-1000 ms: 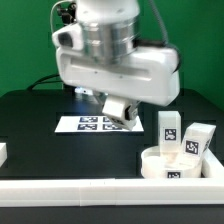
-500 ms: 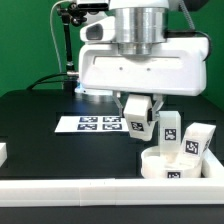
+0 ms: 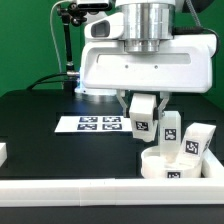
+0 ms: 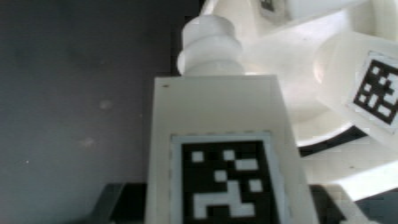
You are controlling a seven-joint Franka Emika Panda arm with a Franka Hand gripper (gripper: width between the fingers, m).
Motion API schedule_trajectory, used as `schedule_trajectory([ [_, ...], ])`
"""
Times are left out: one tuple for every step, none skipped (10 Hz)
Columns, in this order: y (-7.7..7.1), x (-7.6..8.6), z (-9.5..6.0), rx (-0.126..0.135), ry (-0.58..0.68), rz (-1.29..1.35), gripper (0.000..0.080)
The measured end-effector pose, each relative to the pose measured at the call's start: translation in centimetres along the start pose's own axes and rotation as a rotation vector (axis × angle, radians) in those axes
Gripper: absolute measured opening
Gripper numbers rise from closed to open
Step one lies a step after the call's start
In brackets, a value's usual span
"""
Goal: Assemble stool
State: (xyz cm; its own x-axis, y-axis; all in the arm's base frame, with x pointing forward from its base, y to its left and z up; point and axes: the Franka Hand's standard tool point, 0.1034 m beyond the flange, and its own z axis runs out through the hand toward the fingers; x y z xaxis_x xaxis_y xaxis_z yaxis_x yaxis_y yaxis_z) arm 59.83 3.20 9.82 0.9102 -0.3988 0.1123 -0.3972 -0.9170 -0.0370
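Note:
My gripper (image 3: 143,110) is shut on a white blocky stool leg (image 3: 143,118) with a black-and-white tag, held above the table just to the exterior view's left of the round white seat (image 3: 171,166). Two more tagged legs (image 3: 170,127) (image 3: 198,140) stand in the seat. In the wrist view the held leg (image 4: 221,130) runs out from my gripper (image 4: 222,206), its ribbed tip (image 4: 214,45) over the edge of the seat (image 4: 329,70). Dark fingers (image 4: 128,204) flank the leg.
The marker board (image 3: 88,124) lies flat on the black table in the middle. A long white rail (image 3: 90,189) runs along the front edge. A small white piece (image 3: 3,153) sits at the exterior view's left edge. A dark stand with cables (image 3: 66,40) rises behind.
The arm has moved to the exterior view's right with the leg in its grip, from over the marker board to beside the seat and the standing legs.

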Motion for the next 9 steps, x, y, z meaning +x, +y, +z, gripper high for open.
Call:
schedule_trajectory([
  [-0.3,0.3,-0.1,0.008,0.034,-0.007,0.0337],
  [-0.8,0.9,-0.3,0.027,0.112,-0.026,0.0337],
  [-1.5,1.0,-0.5,0.047,0.187,-0.04,0.0337],
  [-2.0,0.7,-0.5,0.053,0.21,-0.053,0.0337],
  [-2.3,0.6,-0.5,0.053,0.207,-0.059,0.0337],
  [-2.2,0.6,-0.4,0.053,0.207,-0.059,0.0337],
  [-2.2,0.6,-0.4,0.053,0.207,-0.059,0.0337],
  [-2.2,0.6,-0.4,0.053,0.207,-0.059,0.0337],
  [-2.2,0.6,-0.4,0.052,0.206,-0.059,0.0337],
])
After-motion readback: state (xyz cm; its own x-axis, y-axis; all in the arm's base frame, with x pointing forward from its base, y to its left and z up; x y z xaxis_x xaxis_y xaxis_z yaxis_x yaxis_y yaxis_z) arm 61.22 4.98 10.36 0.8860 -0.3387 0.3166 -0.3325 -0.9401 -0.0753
